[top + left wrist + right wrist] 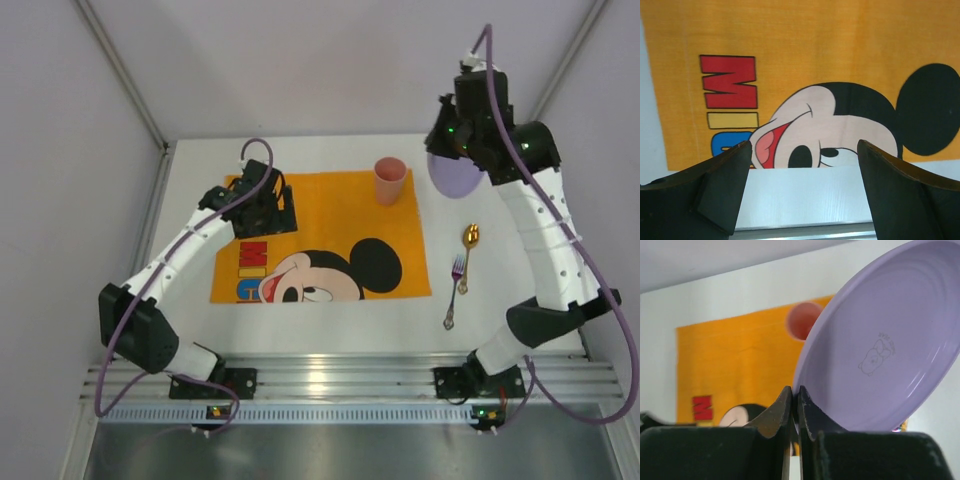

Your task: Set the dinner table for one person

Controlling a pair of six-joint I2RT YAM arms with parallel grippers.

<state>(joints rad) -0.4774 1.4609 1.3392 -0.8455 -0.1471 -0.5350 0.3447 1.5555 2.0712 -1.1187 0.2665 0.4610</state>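
My right gripper (458,158) is shut on the rim of a lilac plate (455,174) and holds it tilted above the dinner table (330,325), at the far right. In the right wrist view the gripper (795,392) pinches the plate (885,350) at its edge. My left gripper (268,212) is open and empty over the far left of the orange Mickey Mouse placemat (330,215). The left wrist view shows its fingers (722,180) spread over the placemat (805,50). A pink cup (389,180) stands on the mat's far right corner. A gold spoon (468,243) and a silver fork (455,290) lie right of the mat.
Grey walls close in the table on the left, back and right. A metal rail (330,385) runs along the near edge by the arm bases.
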